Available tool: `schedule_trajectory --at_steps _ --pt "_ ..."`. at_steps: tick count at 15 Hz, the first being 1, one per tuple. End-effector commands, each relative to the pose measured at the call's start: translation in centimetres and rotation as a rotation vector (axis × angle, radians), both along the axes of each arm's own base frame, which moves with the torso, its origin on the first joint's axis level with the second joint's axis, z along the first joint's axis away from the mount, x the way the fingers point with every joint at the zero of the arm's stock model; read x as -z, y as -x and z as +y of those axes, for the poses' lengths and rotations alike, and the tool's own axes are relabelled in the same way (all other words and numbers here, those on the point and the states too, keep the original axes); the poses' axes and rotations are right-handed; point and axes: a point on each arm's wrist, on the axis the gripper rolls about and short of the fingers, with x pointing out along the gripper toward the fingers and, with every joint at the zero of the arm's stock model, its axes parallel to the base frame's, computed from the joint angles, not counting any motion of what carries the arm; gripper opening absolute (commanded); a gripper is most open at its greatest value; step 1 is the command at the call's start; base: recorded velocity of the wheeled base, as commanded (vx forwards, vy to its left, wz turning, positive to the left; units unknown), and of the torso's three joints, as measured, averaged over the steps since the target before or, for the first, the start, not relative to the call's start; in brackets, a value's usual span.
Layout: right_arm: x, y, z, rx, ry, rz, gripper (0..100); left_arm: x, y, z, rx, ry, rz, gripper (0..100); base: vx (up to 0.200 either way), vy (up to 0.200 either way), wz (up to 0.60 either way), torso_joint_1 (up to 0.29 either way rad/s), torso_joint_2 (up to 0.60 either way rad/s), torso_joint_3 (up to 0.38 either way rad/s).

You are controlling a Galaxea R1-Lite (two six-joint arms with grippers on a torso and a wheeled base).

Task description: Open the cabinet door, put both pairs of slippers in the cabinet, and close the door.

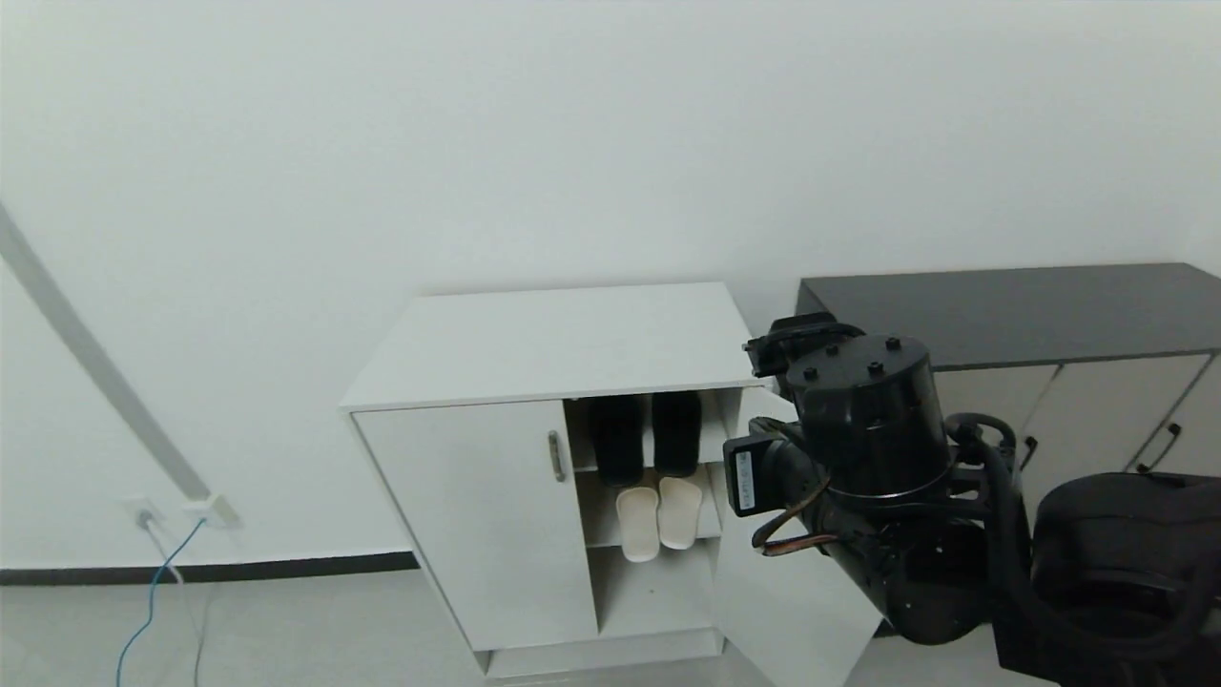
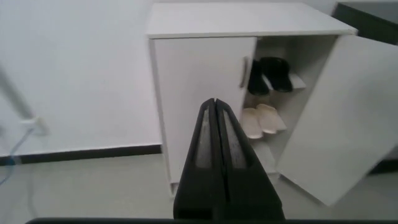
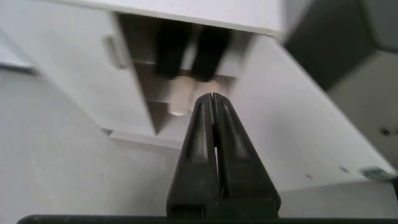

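Left pincer pressed together, pinching nothing, pointed at the cabinet and well apart from it. Right pincer likewise pressed together and empty, pointed toward the open door. In the head view, cabinet at lower centre of the frame: shut door on its left half, open door swung out toward lower right. Inside, black slippers on the upper shelf, white slippers on the shelf just beneath. Dark-topped sideboard at right of frame. Wall socket with blue cable at lower left.

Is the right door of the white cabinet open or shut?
Open. The right door stands swung outward, and the black slippers and white slippers show inside.
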Motion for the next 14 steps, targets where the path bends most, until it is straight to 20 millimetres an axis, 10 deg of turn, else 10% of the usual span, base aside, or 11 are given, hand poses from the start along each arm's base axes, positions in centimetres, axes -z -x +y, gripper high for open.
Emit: schedule_trajectory --at_steps 1,9,14 --pt "-0.1 -0.1 -0.2 0.007 -0.002 -0.002 0 0.0 0.0 0.0 0.000 0.000 0.001 0 0.000 0.000 -0.60 0.022 0.00 -0.002" --pt "0.3 -1.3 -0.8 0.042 0.011 0.002 0 0.0 0.0 0.0 0.000 -0.002 0.001 0 0.000 0.000 -0.07 0.001 0.00 0.000" --pt "0.5 -1.5 -0.8 0.046 0.015 0.004 0 0.0 0.0 0.0 0.000 0.000 0.001 0 -0.200 0.000 0.00 0.003 0.00 0.003"
